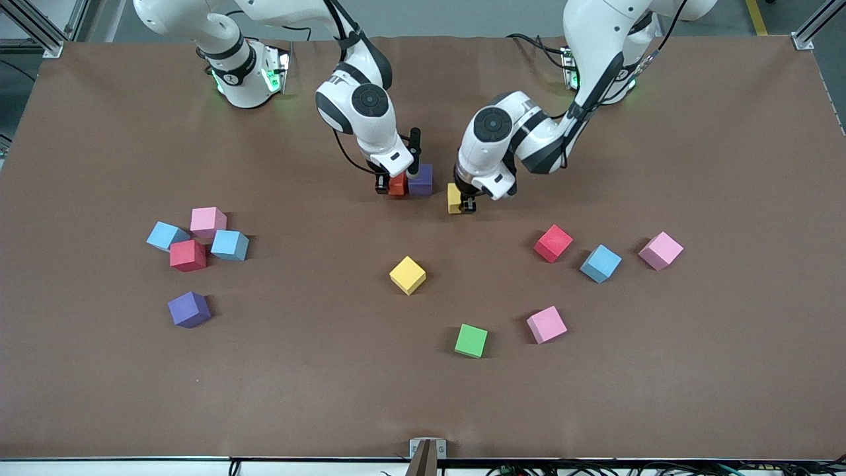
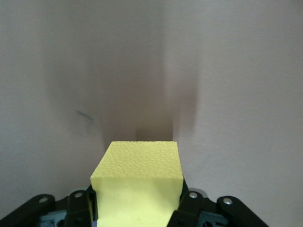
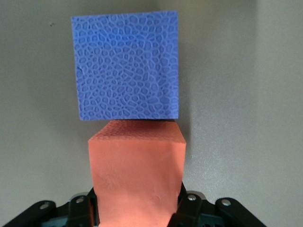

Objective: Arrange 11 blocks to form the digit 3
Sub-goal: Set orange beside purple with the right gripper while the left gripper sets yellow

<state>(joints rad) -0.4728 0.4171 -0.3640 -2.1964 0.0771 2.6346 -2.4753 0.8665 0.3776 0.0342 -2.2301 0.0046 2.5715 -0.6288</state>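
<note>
Nearest the front camera sits a green block (image 1: 470, 340), a small matte cube lying flat. At its 3 o'clock, just a little farther from the camera, a pink block (image 1: 546, 324) sits turned at a slight angle. At the green cube's 10 o'clock is a loose yellow block (image 1: 408, 275), corner toward the camera. Well off toward the right arm's end of the table, a lone purple block (image 1: 190, 309) lies at about the same depth as the pink one.

Farther from the camera, at the purple cube's 12 o'clock, four cubes huddle together: a red block (image 1: 188, 255), two light blue blocks (image 1: 230, 244) (image 1: 165, 235) flanking it, and a pink cube (image 1: 208, 221) at the cluster's 12 o'clock edge. Toward the left arm's end, a second red block (image 1: 552, 242), a light blue cube (image 1: 601, 263) and a pale pink cube (image 1: 660, 250) lie in a loose row, apart from one another.

Farthest from the camera, near the table's middle, the left gripper (image 1: 466, 203) is clamped on a yellow cube (image 2: 137, 189) whose pebbled foam face shows in the left wrist view; whether it touches the table I cannot tell. At its 9 o'clock, the right gripper (image 1: 394, 188) is closed on an orange block (image 3: 137, 175), pressed against a purple cube (image 3: 127, 71) with a cell-like surface texture; the pair begins the digit 3 (image 1: 411, 182).
</note>
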